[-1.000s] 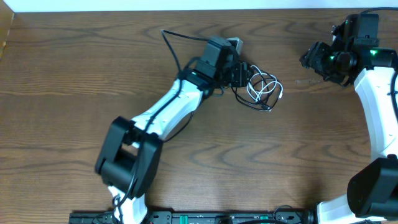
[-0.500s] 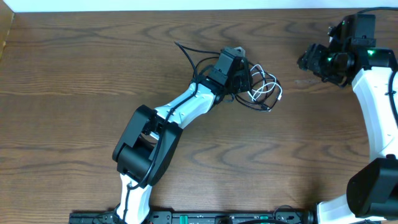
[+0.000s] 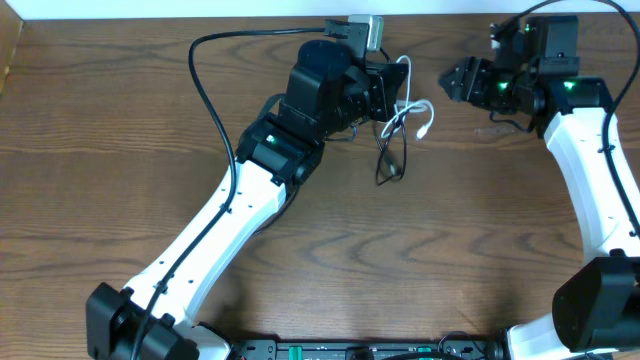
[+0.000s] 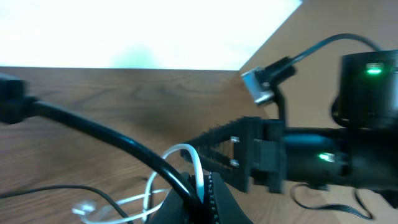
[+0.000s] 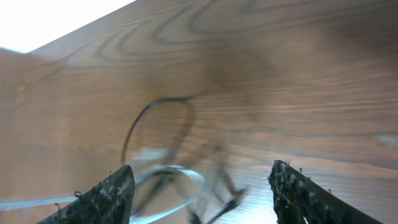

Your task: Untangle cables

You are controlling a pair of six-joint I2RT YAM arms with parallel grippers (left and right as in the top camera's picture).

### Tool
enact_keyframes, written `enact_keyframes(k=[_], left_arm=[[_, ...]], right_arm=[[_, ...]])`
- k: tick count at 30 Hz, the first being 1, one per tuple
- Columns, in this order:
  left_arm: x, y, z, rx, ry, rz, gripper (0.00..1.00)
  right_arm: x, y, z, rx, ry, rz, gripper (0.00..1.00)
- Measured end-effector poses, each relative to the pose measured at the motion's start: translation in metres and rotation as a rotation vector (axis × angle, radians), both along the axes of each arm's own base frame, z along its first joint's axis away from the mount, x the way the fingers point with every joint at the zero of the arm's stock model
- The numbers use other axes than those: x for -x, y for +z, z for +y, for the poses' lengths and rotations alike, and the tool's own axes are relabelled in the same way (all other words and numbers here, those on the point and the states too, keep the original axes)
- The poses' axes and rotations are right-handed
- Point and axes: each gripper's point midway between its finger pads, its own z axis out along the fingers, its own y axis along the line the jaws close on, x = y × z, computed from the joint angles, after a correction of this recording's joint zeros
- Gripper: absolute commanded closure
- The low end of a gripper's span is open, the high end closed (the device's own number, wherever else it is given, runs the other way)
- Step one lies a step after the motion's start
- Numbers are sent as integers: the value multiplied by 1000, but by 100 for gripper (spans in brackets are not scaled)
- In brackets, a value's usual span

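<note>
Upper centre of the overhead view, close to the brown wooden table's [image 3: 100,150] far edge, the left gripper [image 3: 390,95] is clamped on the thin black and white cords [image 3: 409,85]. Just right of them is the right gripper [image 3: 452,80], its fingers apart. Broad tabletop stretches below them.

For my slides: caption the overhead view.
Left end effector shut on tangled thin black and white cords; right end effector open over brown wooden table.
</note>
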Motion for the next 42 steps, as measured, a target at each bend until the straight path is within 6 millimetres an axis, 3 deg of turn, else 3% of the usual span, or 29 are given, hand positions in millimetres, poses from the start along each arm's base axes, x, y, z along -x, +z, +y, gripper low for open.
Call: enact_keyframes(k=[7,13,19,24,28,33,34,38,42], left_arm=[[-29,-5,39,-3,97,17,93],[-30,-5,43,10,89,28,93],[-32,-5,46,16,98,34,92],[-41,-5,61,35,141,53,93],[-47,-5,73,65,171,81,93],[-47,-4,74,93,175,107,93],[-47,-4,74,97,175,111,93],[-49,-4,77,103,181,115,92],[-55,0,95,112,215,109,92]], right_arm=[[15,5,32,-99,115,27,30],[21,10,64,-112,199,0,32],[30,-13,100,-107,287,56,34],[40,-37,128,-69,375,90,40],[38,-60,140,-30,410,103,51],[26,-86,148,-5,434,93,92],[25,-88,150,-2,434,90,96],[18,-85,152,8,437,48,99],[12,-99,128,100,323,97,99]])
